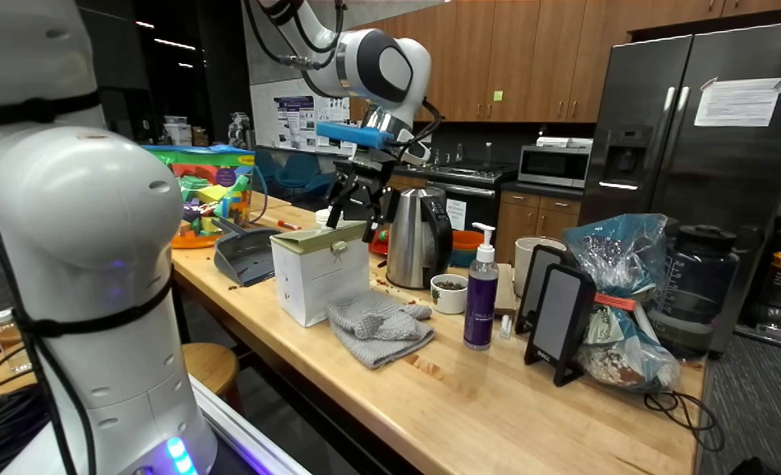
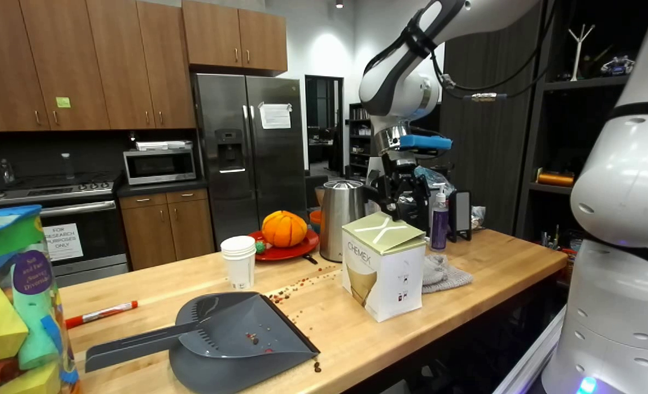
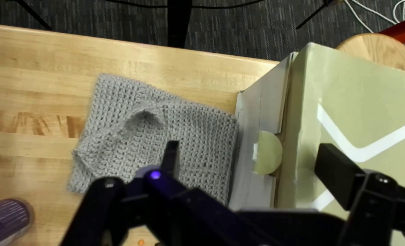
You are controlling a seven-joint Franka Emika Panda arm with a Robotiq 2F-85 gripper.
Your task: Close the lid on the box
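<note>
Wrist view, up close: the gripper [image 3: 250,150] has its fingers [image 3: 339,174] spread wide, and it is gripping nothing that I can see. One finger is over the green lid [image 3: 366,89], while its partner is out past the front of the box [image 3: 253,116]. I can't tell if the first one touches. In both exterior views the lid lies across the top of the box, looking almost closed; up close, a round tab [image 3: 269,153] shows at its front edge. My guess: the job now is to press that edge flat and help the tab sit right — soft and slow, near the middle. A hard push might bend the thin card or make the box slide. What is inside the box is hidden. Near it, the steel kettle [image 1: 409,241] hides its insides too. Next, a little white bowl [image 1: 448,303] has dark bits [image 1: 452,285] in it, and the grey dustpan [image 2: 225,364] holds a few crumbs [image 2: 253,338]. Farther off, a red plate [image 2: 296,251] carries an orange pumpkin [image 2: 284,229] — and last comes a clear bin [image 2: 12,232] full of bright blocks [image 2: 1,317].
</note>
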